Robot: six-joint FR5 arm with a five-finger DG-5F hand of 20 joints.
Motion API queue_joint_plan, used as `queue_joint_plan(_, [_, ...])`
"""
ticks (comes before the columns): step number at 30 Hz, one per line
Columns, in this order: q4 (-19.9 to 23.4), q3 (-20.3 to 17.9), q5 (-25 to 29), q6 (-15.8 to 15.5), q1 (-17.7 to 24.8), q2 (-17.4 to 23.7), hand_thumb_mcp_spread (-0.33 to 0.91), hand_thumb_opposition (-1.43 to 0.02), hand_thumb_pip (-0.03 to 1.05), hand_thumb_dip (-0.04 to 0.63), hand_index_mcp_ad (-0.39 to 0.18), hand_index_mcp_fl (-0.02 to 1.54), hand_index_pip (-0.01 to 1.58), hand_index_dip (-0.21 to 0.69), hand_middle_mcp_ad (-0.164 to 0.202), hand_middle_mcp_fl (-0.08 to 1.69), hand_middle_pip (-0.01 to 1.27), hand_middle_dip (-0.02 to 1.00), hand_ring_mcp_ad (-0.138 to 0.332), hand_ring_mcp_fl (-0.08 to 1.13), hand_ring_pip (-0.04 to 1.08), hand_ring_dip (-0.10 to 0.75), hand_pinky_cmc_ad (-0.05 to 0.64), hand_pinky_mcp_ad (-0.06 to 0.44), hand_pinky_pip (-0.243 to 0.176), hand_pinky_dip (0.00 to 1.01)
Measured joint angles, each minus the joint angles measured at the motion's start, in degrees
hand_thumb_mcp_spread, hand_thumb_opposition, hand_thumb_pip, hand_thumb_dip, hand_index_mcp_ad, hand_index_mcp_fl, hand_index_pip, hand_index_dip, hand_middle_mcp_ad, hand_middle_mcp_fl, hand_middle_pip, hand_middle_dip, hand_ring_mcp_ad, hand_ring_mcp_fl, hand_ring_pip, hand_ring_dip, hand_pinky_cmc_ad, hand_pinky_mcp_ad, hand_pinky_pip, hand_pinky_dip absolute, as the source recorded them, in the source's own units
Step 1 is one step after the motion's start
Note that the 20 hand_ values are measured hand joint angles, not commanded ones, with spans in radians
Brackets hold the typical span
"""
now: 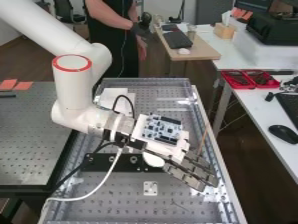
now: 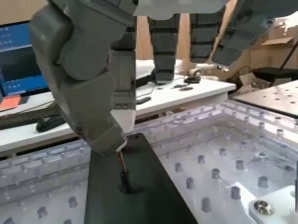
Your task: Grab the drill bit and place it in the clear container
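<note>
The hand [image 1: 191,172] hangs over the right part of the bench in the high view, its long fingers slanting down to the right. From the wrist, the hand [image 2: 86,85] has its thumb tip and a finger closed on the upper end of the thin copper-coloured drill bit [image 2: 122,163]. The bit stands nearly upright, its dark lower part against the black plate [image 2: 140,207]; whether it sits in a hole there I cannot tell. The other fingers are fairly straight. Clear plastic with a raised edge [image 2: 219,125], seemingly the clear container, lies beside and behind the plate.
The black plate [image 1: 106,162] with round holes lies below the forearm, a small white bracket [image 1: 151,188] near it. A cable [image 1: 100,186] loops from the wrist across the bench. Red trays [image 1: 247,80] and a mouse [image 1: 284,133] are on the side table at the right.
</note>
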Motion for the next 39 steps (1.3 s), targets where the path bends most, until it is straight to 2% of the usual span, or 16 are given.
queue_joint_plan(6, [0.37,-0.04,0.01,0.12,-0.03,-0.05,0.55,-0.91,0.58,0.298,-0.120,0.42,1.46,0.295,0.110,0.18,0.14,0.20,0.194,0.02,0.10,0.010,0.295,0.182,-0.091,0.18])
queue_joint_plan(14, [1.67,-0.33,0.01,0.16,-0.13,0.46,0.60,-0.90,0.50,0.298,-0.120,0.52,1.39,0.291,0.106,0.23,0.14,0.20,0.197,0.02,0.10,0.010,0.295,0.182,-0.089,0.18])
queue_joint_plan(21, [2.33,-0.54,0.34,0.04,-0.29,1.50,0.61,-0.91,0.50,0.298,-0.120,0.56,1.34,0.291,0.106,0.24,0.14,0.20,0.194,0.04,0.10,0.010,0.295,0.178,-0.089,0.18])
queue_joint_plan(27, [2.77,-1.01,0.54,-0.49,-0.42,3.27,0.61,-0.91,0.50,0.298,-0.120,0.56,1.35,0.291,0.106,0.25,0.14,0.20,0.194,0.04,0.10,0.010,0.295,0.185,-0.089,0.18])
queue_joint_plan(30, [3.00,-1.39,0.63,-0.97,-0.48,4.42,0.61,-0.91,0.50,0.298,-0.120,0.56,1.34,0.291,0.106,0.25,0.14,0.20,0.194,0.04,0.10,0.010,0.295,0.166,-0.089,0.18])
queue_joint_plan(39, [4.33,-3.61,0.48,-2.51,0.23,8.65,0.62,-0.92,0.50,0.298,-0.120,0.57,1.33,0.291,0.106,0.25,0.14,0.20,0.197,0.04,0.11,0.016,0.298,0.168,-0.089,0.18])
